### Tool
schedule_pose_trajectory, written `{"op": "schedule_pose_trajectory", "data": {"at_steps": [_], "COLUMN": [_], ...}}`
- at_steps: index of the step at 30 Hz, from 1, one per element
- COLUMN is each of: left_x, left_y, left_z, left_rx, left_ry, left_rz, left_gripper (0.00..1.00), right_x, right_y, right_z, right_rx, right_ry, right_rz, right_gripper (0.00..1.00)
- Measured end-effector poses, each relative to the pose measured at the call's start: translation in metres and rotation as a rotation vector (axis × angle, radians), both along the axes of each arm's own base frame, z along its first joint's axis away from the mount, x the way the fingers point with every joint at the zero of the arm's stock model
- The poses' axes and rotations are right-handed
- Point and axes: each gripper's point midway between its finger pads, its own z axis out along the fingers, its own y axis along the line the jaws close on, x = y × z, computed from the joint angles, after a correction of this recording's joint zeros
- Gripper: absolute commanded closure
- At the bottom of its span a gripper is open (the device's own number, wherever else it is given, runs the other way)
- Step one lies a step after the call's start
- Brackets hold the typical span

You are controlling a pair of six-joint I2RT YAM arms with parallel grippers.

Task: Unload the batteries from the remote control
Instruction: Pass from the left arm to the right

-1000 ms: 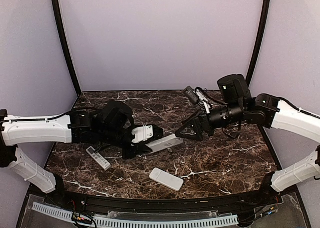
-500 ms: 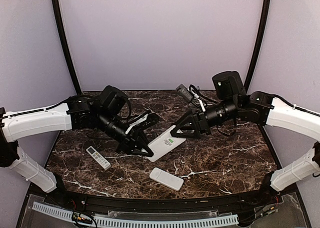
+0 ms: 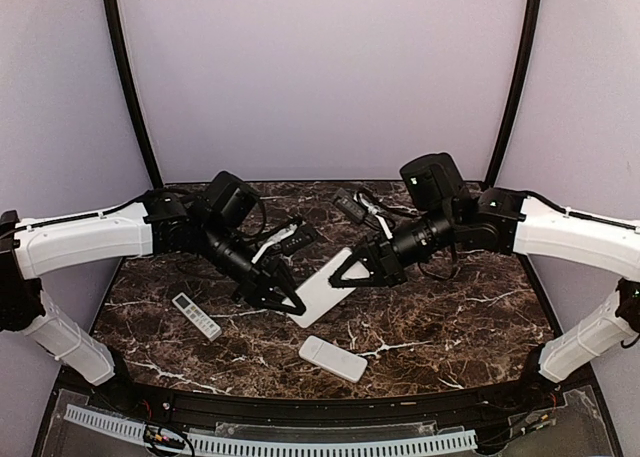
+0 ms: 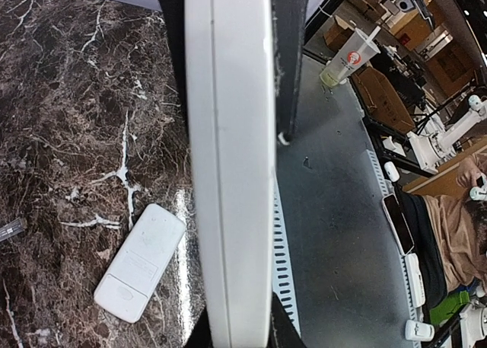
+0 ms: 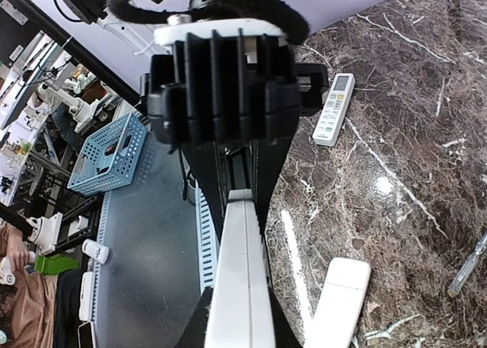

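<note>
A white remote control point(image 3: 322, 285) hangs tilted above the table, held at both ends. My left gripper point(image 3: 288, 299) is shut on its lower near end and my right gripper point(image 3: 346, 271) is shut on its upper far end. The left wrist view shows the remote control point(image 4: 232, 173) edge-on, running up from my left gripper point(image 4: 236, 334). In the right wrist view the remote control point(image 5: 245, 272) runs from my right gripper point(image 5: 243, 329) toward the other arm. No batteries show in any view.
A second white remote point(image 3: 333, 358) lies face-down on the marble table point(image 3: 450, 317), below the held one. A small remote with buttons point(image 3: 196, 315) lies front left. A thin item lies farther back.
The left arm lifted the remote off the table and tilted it. The right arm came in from the right and its jaws closed on the remote's far end.
</note>
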Motion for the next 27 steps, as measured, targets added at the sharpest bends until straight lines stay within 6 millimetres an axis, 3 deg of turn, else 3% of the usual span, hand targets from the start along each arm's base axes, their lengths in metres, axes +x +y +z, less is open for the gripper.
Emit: {"op": "schedule_pose_trajectory", "data": {"at_steps": [1,3,5,7,9,13,18,20,23,27], "left_x": [0.0,0.0,0.003,0.012,0.022,0.054,0.102,0.114,0.127,0.134], "left_y": [0.0,0.0,0.0,-0.002,-0.003,0.013,0.046,0.054,0.059,0.061], "left_z": [0.0,0.0,0.0,0.002,0.008,0.033,0.084,0.095,0.096,0.07], "left_rx": [0.003,0.004,0.007,-0.002,-0.019,-0.093,-0.255,-0.3,-0.339,-0.347], "left_ry": [0.007,0.009,-0.001,-0.05,-0.09,-0.17,-0.181,-0.146,-0.047,0.102], "left_rz": [0.002,0.006,0.018,0.051,0.094,0.263,0.567,0.662,0.787,0.882], "left_gripper": [0.93,0.75,0.43,0.28,0.2,0.09,0.08,0.08,0.09,0.1], "right_x": [0.0,0.001,0.004,0.012,0.022,0.046,0.078,0.087,0.095,0.102], "right_y": [0.001,0.001,0.001,0.003,0.002,-0.005,-0.01,-0.009,-0.006,-0.002], "right_z": [0.0,0.0,-0.002,-0.004,-0.008,-0.02,-0.021,-0.017,-0.008,0.009], "right_rx": [0.002,0.001,-0.006,-0.01,-0.016,-0.018,0.045,0.088,0.154,0.233], "right_ry": [-0.008,-0.01,-0.004,-0.005,-0.007,-0.012,-0.013,-0.005,0.006,0.017], "right_rz": [0.0,-0.004,-0.024,-0.074,-0.134,-0.289,-0.488,-0.546,-0.589,-0.606], "right_gripper": [1.0,1.0,1.0,1.0,1.0,1.0,1.0,1.0,1.0,1.0]}}
